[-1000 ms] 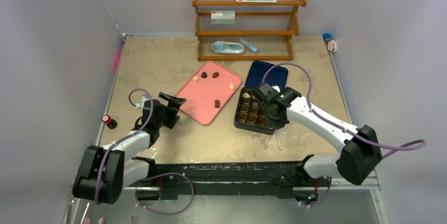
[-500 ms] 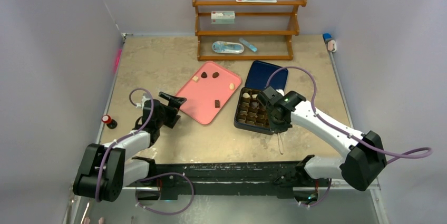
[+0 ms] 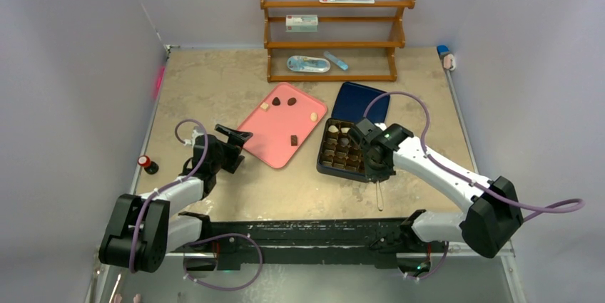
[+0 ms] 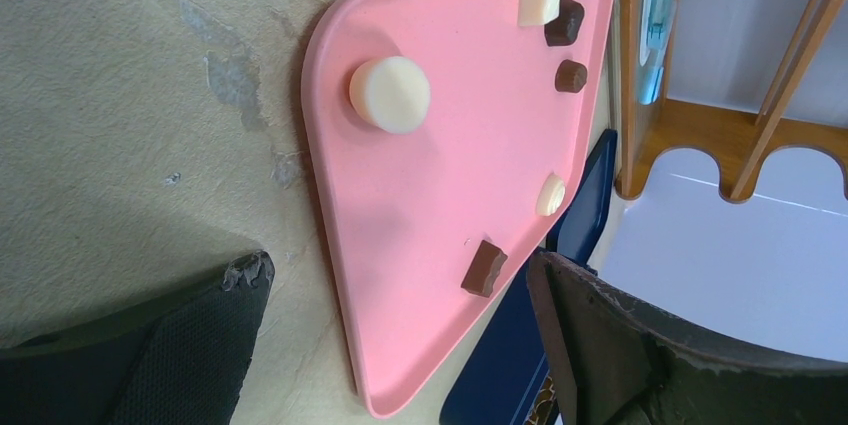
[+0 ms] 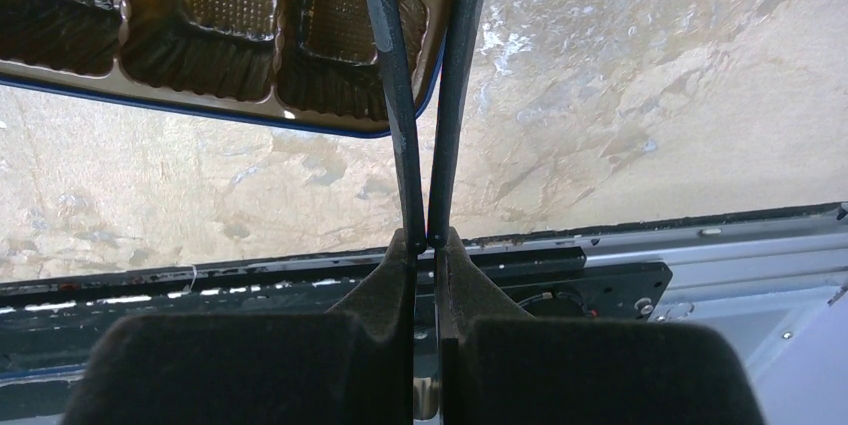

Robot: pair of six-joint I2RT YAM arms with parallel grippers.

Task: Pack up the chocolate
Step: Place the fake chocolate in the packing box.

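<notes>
Chocolate [image 3: 293, 140] was scattered on pink tray [image 3: 275, 132], center frame, up-left of right gripper [image 5: 430, 245], pinched on tweezers [image 5: 392, 95] at gridded box [image 3: 341, 152] corner. Left gripper [image 3: 237, 148], spread wide, was placed nearer, at tray's lower-left.

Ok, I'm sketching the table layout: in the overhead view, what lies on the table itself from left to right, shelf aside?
Going right: red-capped bottle → pink tray → gridded box → blue-and-white item at the far right edge.
</notes>
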